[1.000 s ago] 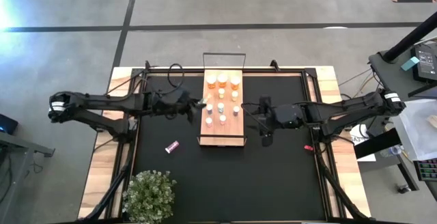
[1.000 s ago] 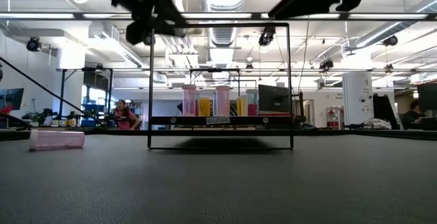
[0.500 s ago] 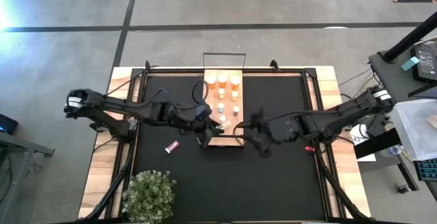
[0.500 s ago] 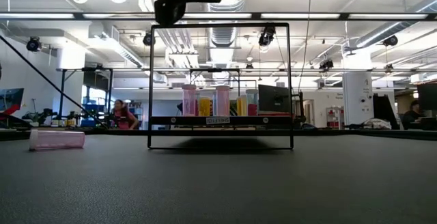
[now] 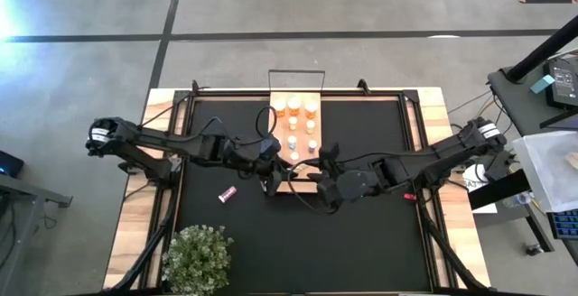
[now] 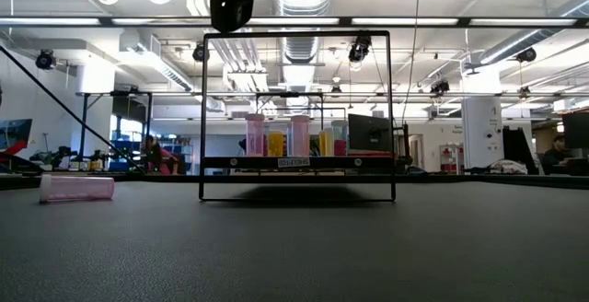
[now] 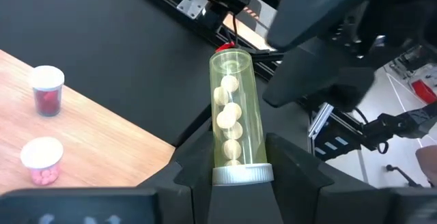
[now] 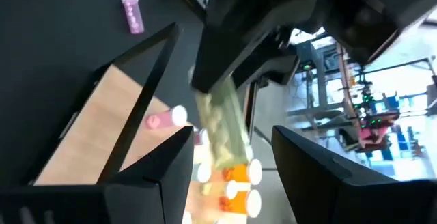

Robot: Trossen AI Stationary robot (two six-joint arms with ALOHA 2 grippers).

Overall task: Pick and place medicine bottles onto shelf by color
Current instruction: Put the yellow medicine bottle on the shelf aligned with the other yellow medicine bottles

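Near the shelf's (image 5: 282, 144) front edge, the left gripper (image 7: 232, 176) has its fingers clamped on a pale bottle (image 7: 232, 118) by the cap end, while the right gripper (image 8: 229, 176), fingers apart, closes in opposite, risking a collision or a dropped handover.

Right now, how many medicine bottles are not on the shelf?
2. A pink bottle lies on the black mat left of the shelf; a pale bottle is held by the left pincer. Others may be hidden under the arms.
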